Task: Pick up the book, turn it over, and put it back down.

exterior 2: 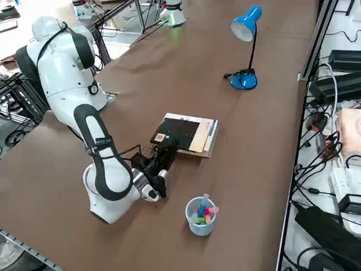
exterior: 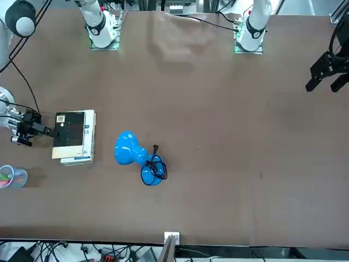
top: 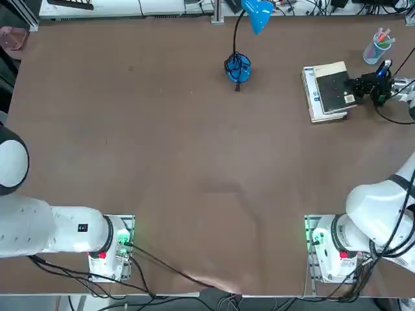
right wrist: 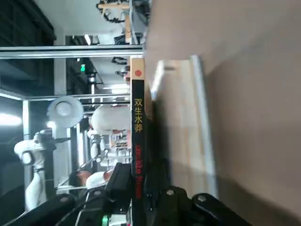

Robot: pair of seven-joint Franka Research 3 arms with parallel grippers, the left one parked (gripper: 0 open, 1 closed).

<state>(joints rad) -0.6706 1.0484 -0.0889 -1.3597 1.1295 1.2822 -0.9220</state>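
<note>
The book lies flat near the table's far right, its cover up showing a black panel, a white label and a cream strip. It also appears in the front view and the right side view. My right gripper reaches in low from the book's right side, shut on that edge. In the right wrist view the black spine with printed characters runs straight in between my fingers, and the pale page block sits beside it.
A blue desk lamp stands left of the book at the far middle. A clear cup of coloured pens is just beyond my gripper, close to the arm. Cables run along the table's far edge.
</note>
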